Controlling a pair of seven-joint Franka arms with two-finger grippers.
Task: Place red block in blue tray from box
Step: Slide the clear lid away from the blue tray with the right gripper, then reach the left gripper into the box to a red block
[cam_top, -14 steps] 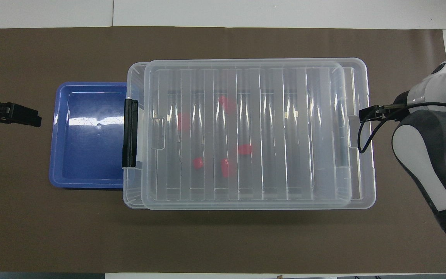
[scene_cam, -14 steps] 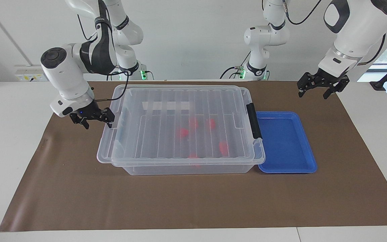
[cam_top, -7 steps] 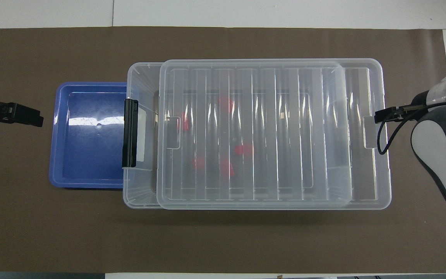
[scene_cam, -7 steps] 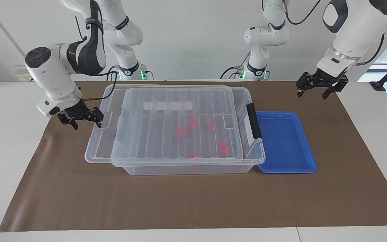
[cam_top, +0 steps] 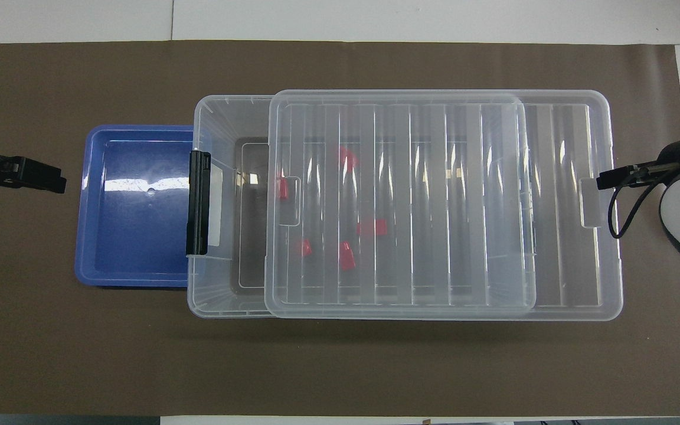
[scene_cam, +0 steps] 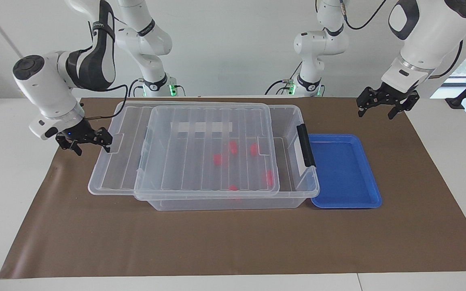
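The clear box [scene_cam: 225, 203] stands mid-table, its black latch [scene_cam: 306, 145] against the blue tray [scene_cam: 344, 173]. Its ribbed lid [scene_cam: 204, 149] lies shifted toward the right arm's end and overhangs the box there. An uncovered strip of the box [cam_top: 239, 200] shows at the tray end. Several red blocks [scene_cam: 217, 159] lie inside, seen through the lid [cam_top: 434, 206]; one [cam_top: 283, 188] sits at the lid's edge. My right gripper [scene_cam: 94, 151] has its fingers spread, one fingertip [scene_cam: 107, 148] at the lid's end tab. My left gripper [scene_cam: 375, 115] is open and empty, waiting in the air over the mat beside the tray [cam_top: 133, 236].
A brown mat [scene_cam: 233, 242] covers the table, with white table edge [scene_cam: 10, 161] around it. The arms' bases stand at the robots' end. A white label strip [scene_cam: 204, 127] shows through the lid.
My right gripper has moved toward the right arm's end of the table, and the lid has slid with it, uncovering the box at the tray end. The left arm has stayed still.
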